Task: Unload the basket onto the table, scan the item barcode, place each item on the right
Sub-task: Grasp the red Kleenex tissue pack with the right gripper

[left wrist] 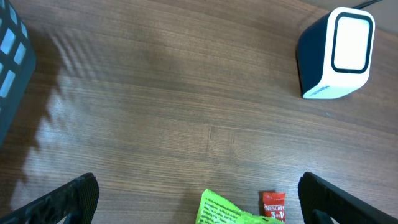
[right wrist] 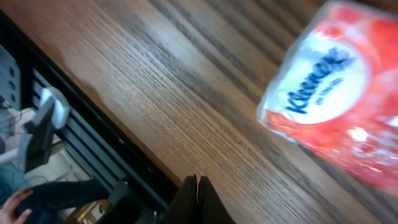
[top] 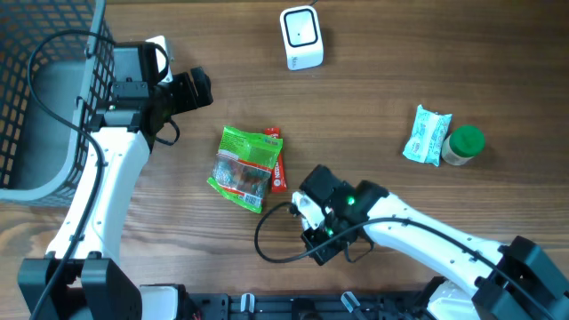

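Hovering with left gripper (top: 194, 89) spread wide near barcode scanner (left wrist: 339, 53); pressing right gripper (right wrist: 196, 190) tips fully together, empty, near Kleenex pack (right wrist: 336, 93).

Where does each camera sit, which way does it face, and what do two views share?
Overhead: above the table, looking straight down; left arm and right arm show.
Left wrist: low over the table, facing the scanner; open left pincer tips at the bottom corners.
Right wrist: low, facing the table edge, Kleenex pack ahead; shut right pincer.
Shared: overhead and left wrist both show scanner, green bag, red sachet.
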You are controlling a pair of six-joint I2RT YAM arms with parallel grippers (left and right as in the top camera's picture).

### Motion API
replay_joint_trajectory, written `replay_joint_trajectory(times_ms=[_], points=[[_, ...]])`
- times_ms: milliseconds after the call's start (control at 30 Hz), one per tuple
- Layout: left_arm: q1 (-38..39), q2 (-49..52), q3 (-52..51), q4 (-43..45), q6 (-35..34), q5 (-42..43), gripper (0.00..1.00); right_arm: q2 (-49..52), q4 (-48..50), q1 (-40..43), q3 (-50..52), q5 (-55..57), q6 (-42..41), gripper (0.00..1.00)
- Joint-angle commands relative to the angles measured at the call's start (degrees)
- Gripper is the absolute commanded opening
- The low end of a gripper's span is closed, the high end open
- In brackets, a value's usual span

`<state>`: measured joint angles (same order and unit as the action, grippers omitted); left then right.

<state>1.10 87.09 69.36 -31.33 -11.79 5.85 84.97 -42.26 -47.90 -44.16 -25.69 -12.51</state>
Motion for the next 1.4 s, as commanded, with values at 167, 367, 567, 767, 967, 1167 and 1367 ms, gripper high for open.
replay_joint_trajectory(times_ms=[167, 367, 567, 767, 967, 1167, 1367], points=[[-0.26, 0.15, -0.07, 0.17, 0.92, 0.26, 1.0, 0.24, 7.52, -0.5, 1.88, 18.97, -5.73, 0.04], [-0.26, 0.15, -0.07, 0.17, 0.92, 0.26, 1.0, 0.24, 6.16, -0.52, 1.92, 4.7, -5.53, 0.04], [-0.26, 0.15, -0.07, 0.2, 0.92, 0.26, 1.0, 0.33, 12.5, -0.5, 5.62, 20.41, -5.6, 0.04], [-0.26, 0.15, -0.07, 0.17, 0.92, 0.26, 1.0, 0.33, 24.59, 0.28, 5.49, 27.63, -5.49, 0.05], [-0.26, 0.15, -0.07, 0.17, 0.92, 0.26, 1.0, -0.98, 9.38, 12.09, -7.56, 8.35, 4.13, 0.26], [-0.26, 0.15, -0.07, 0.2, 0.92, 0.26, 1.0, -0.96, -5.75, 22.4, -6.05, 6.08, 4.59, 0.34], [-0.26, 0.15, -0.07, 0.2, 0.92, 0.26, 1.0, -0.85, 4.83, 22.38, 4.26, 1.64, -0.17, 0.37]])
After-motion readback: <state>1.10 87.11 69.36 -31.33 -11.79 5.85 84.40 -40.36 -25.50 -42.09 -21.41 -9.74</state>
